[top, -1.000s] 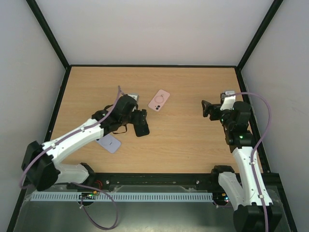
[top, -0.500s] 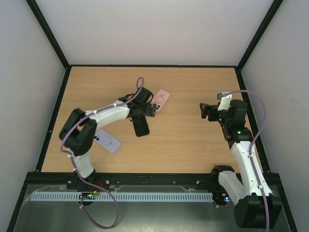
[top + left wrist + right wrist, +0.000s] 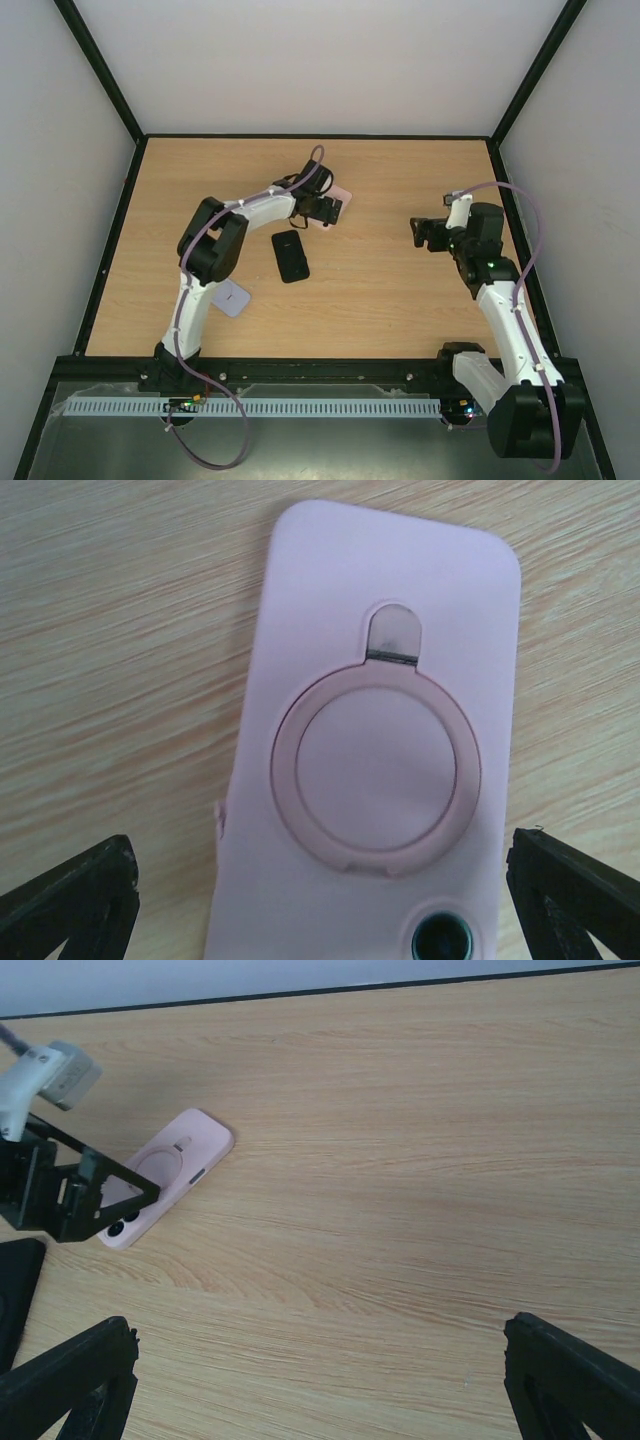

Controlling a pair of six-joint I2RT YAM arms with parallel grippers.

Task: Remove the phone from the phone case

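Pale pink phone case (image 3: pixel 370 780) with a dark camera lens (image 3: pixel 440 942), black slab (image 3: pixel 290 256), lavender slab (image 3: pixel 233 297), light wood-grain table (image 3: pixel 390 290), white left arm (image 3: pixel 190 300) and right arm (image 3: pixel 510 320) with black joints, lilac cables (image 3: pixel 500 186), pale grey walls (image 3: pixel 300 60)

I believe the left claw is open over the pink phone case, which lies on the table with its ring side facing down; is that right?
Not quite: the left claw is open over the pink phone case, which lies on the table, but its ring side faces up, not down, as the left wrist view shows.
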